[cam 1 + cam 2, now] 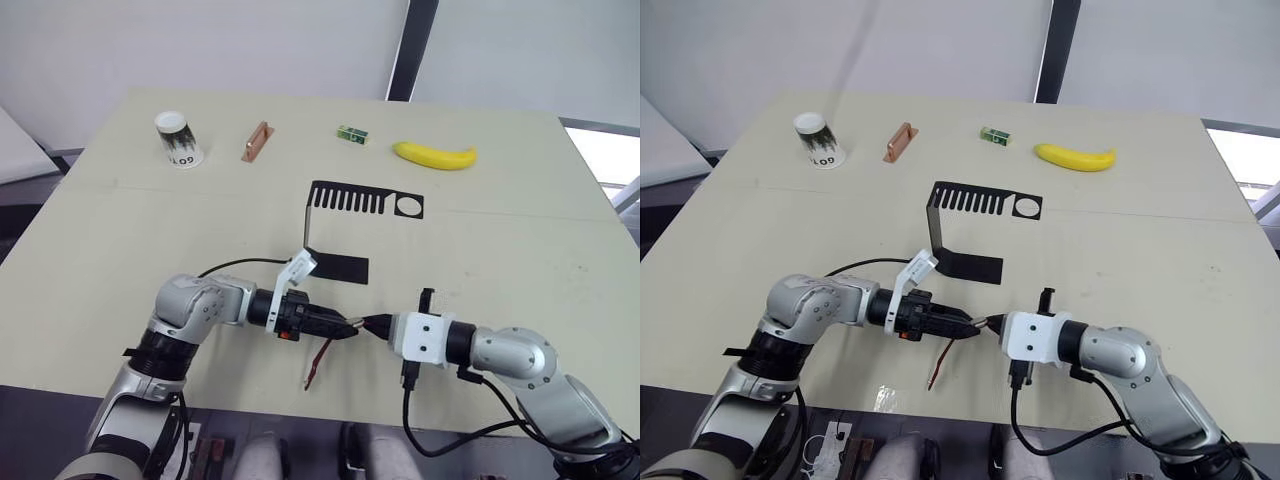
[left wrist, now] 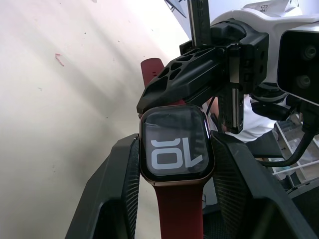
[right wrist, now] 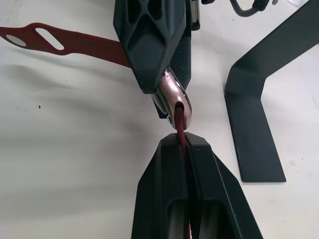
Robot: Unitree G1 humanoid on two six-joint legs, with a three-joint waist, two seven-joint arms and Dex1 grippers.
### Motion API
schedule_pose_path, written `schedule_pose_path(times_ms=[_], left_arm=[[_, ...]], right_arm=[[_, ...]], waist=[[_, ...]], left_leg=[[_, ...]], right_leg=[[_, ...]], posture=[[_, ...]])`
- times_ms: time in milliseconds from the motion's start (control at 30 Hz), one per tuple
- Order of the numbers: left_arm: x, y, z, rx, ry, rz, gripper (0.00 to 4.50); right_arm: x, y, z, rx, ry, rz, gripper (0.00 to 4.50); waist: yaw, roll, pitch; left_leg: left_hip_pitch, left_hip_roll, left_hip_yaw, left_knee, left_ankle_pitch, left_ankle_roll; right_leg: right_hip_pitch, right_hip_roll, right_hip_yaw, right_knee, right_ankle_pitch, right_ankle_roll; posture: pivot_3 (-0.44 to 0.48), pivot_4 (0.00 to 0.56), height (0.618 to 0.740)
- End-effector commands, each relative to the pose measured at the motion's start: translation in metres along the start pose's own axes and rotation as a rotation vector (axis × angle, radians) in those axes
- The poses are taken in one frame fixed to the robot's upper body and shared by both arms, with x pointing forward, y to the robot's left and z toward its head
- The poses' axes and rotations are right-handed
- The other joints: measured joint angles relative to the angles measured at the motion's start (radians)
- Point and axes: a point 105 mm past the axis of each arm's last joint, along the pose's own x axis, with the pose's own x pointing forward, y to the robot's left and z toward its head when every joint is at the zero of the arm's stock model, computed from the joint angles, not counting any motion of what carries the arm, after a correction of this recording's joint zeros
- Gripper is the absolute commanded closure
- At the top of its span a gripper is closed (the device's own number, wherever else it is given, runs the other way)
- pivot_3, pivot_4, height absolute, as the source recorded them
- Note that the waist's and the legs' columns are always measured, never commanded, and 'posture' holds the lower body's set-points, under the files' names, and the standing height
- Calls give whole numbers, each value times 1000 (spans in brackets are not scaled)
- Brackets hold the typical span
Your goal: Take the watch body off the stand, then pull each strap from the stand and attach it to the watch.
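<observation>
1. Nearest, the left gripper (image 1: 345,327) has its fingers (image 2: 115,189) pressed on the sides of the watch body (image 2: 176,148), held just above the near edge of the worktop (image 1: 520,250); one strap (image 1: 317,363) already hangs from it; if the grip is loose, the case could twist.
2. Touching it, the right gripper (image 1: 372,323) pinches the second strap (image 3: 180,130) edge-on at the case's end; a slight tilt would likely jam the strap end beside its slot; pushing hard could shove the watch body out of the left fingers.
3. Farther back the stand (image 1: 352,212) sits bare; no risk there.
4. Beyond it, cup (image 1: 178,139), copper bar (image 1: 257,141), green block (image 1: 352,134) and banana (image 1: 435,155) lie well apart.
</observation>
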Motion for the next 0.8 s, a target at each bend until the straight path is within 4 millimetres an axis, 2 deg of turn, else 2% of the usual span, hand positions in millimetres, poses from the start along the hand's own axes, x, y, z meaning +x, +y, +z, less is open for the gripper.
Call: schedule_pose_path(times_ms=[33, 133, 267, 300, 400, 567, 700, 800], left_arm=[[11, -18, -3, 117, 41, -98, 2924], [1, -15, 1, 217, -10, -76, 2924], [-17, -9, 16, 515, -126, 4, 2924], [-22, -9, 20, 618, -142, 19, 2924], [-34, -8, 10, 981, -41, 25, 2924], [-47, -10, 14, 1415, -26, 65, 2924], [-52, -13, 14, 1570, -15, 73, 2924], [-52, -17, 13, 1597, -30, 65, 2924]], right_arm=[[-10, -1, 26, -38, -87, -2, 3590], [-24, 5, 20, -51, -54, 24, 2146], [-57, 12, 8, -11, -32, 14, 87], [-66, 11, 6, 3, -35, -11, 31], [-91, 11, 0, 46, -62, -94, 31], [-130, 18, 11, 196, -241, -241, 31], [-147, 16, 16, 253, -268, -338, 31], [-147, 21, 15, 274, -256, -329, 31]], waist=[[0, 0, 0], [1, 0, 0], [6, 1, 1], [8, 1, 1], [13, 1, 1], [23, 1, 1], [23, 1, 1], [22, 2, 1]], left_leg=[[0, 0, 0, 0, 0, 0], [0, 0, 0, 0, 0, 0], [0, 0, 0, -1, 0, 0], [-1, 0, -1, -1, 0, 0], [-1, 0, 0, -1, -1, 1], [1, 1, 1, -2, -3, 4], [1, 0, 2, -2, -6, 9], [2, 1, 2, -2, -6, 9]], right_leg=[[0, 0, 0, 0, 0, 0], [0, 0, 0, 0, 0, 0], [0, 0, -1, -1, 0, 0], [0, 0, -1, -1, 0, 0], [0, 0, -1, -2, 0, 0], [0, 0, -1, -2, 0, 0], [1, -1, 0, -2, 0, 0], [1, -1, 0, -2, 0, 0]], posture=[[0, 150, 740], [0, 150, 740], [0, 150, 740], [0, 150, 740], [0, 150, 740], [0, 150, 740], [0, 150, 740], [0, 150, 740]])
